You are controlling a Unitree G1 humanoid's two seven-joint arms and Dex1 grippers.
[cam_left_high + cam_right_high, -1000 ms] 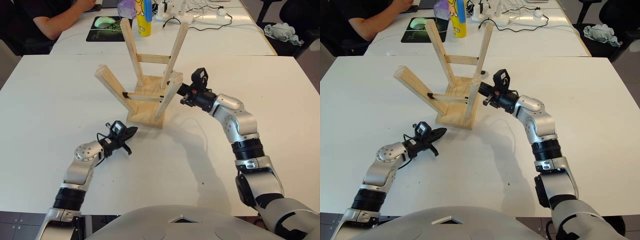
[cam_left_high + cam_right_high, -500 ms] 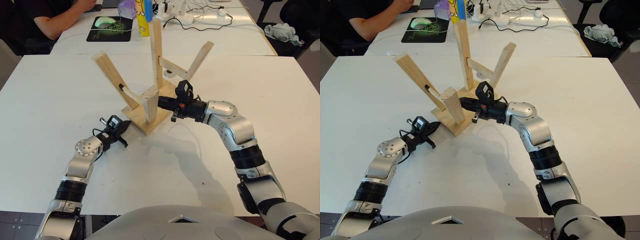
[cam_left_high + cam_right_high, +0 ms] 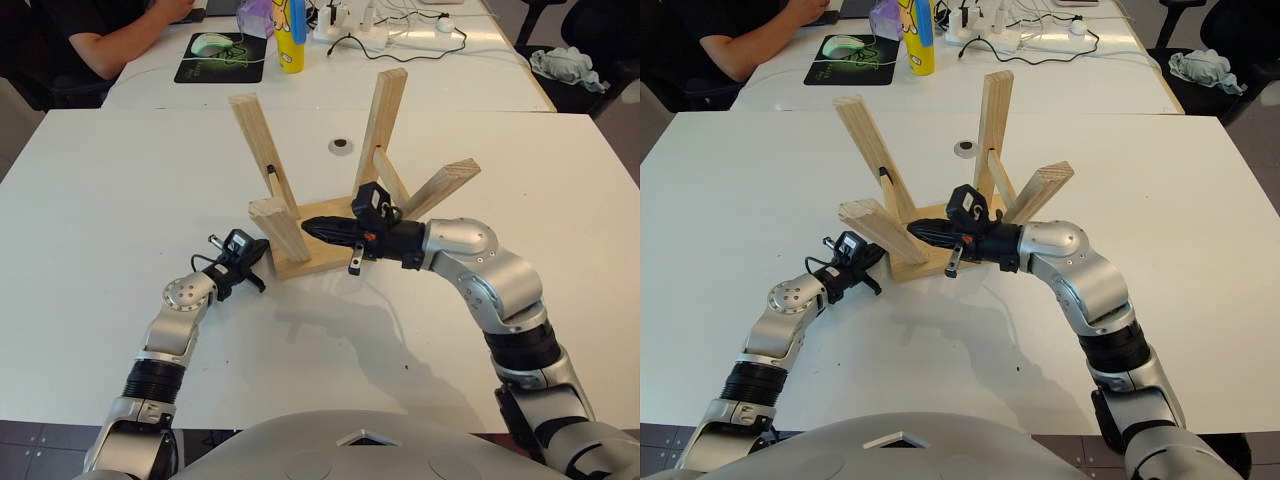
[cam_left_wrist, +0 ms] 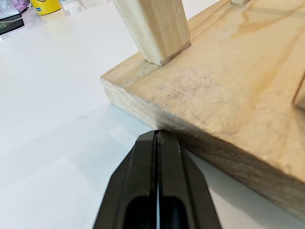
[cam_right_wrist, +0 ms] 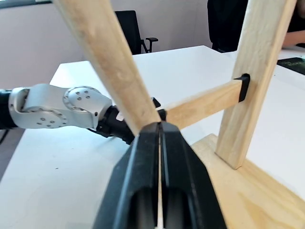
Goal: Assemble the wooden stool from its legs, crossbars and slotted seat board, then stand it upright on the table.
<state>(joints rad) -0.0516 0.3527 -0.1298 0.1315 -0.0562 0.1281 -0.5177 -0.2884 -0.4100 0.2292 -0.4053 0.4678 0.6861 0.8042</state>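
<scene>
The pale wooden stool [image 3: 383, 115] stands upside down near the middle of the white table [image 3: 90, 200], well apart from every table edge. Its flat seat board [image 3: 305, 262] is down and its four legs point up and spread outward. One thin crossbar [image 5: 200, 102] joins two legs; the others are partly hidden behind the right arm, so I cannot count them. The left gripper [image 3: 258, 268] is clenched on nothing, and its tip touches the board's near-left corner. The right gripper [image 3: 308, 226] is also clenched on nothing, with its tip against the near-left leg. One small dark round thing [image 3: 342, 146] lies beyond the stool, too small to make out.
</scene>
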